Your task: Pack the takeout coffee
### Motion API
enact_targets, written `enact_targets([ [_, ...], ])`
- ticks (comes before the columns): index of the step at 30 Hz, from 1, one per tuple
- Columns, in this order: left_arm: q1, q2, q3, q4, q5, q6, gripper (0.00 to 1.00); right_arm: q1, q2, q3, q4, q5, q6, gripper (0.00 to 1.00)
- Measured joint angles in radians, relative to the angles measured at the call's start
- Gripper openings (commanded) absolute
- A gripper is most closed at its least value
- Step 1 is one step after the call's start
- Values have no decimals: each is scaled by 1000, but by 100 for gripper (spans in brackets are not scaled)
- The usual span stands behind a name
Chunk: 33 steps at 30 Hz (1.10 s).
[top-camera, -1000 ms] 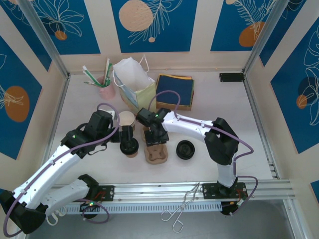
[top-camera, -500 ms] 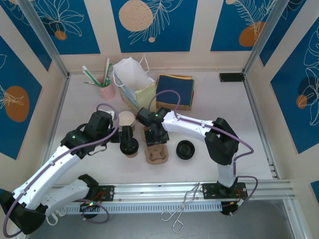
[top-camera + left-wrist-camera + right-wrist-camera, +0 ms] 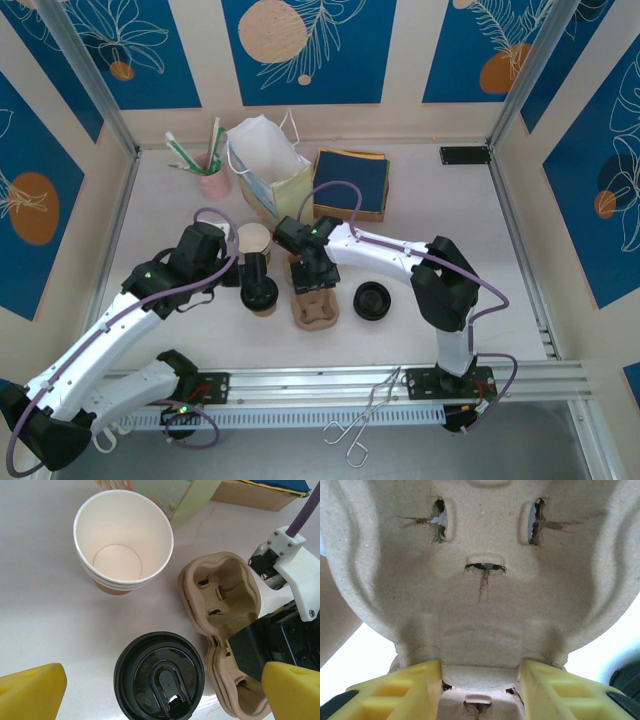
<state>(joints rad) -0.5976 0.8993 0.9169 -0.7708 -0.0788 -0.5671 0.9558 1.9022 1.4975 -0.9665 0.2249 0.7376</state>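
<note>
My left fingers (image 3: 32, 692) are spread wide and hold nothing. In the left wrist view one sits on each side of the coffee (image 3: 159, 675), clear of it. The coffee stands upright on the desk (image 3: 450, 220) with its black lid on, near the front, just left of the carrier (image 3: 313, 305). In the top view it is under my left wrist (image 3: 255, 270).

An open cup (image 3: 123, 540) stands upright just behind the coffee, white inside and apart from it. Beyond that cup is the paper bag (image 3: 270, 175).

My right fingers (image 3: 400, 690) are narrowed onto the carrier's middle bridge, with a pad against each side. The carrier lies flat on the desk, its far pocket (image 3: 227, 592) empty. A loose black lid (image 3: 372, 300) lies just right of the carrier.
</note>
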Motion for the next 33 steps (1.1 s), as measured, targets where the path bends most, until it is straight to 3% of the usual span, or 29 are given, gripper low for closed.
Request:
enact_targets([
  [15,0,0,0,0,0,0,100,0,21,10,-2,-1,-3,51],
  [20,0,0,0,0,0,0,100,0,21,10,-3,0,-3,42],
  [33,0,0,0,0,1,0,100,0,10,10,-12,3,-4,41],
])
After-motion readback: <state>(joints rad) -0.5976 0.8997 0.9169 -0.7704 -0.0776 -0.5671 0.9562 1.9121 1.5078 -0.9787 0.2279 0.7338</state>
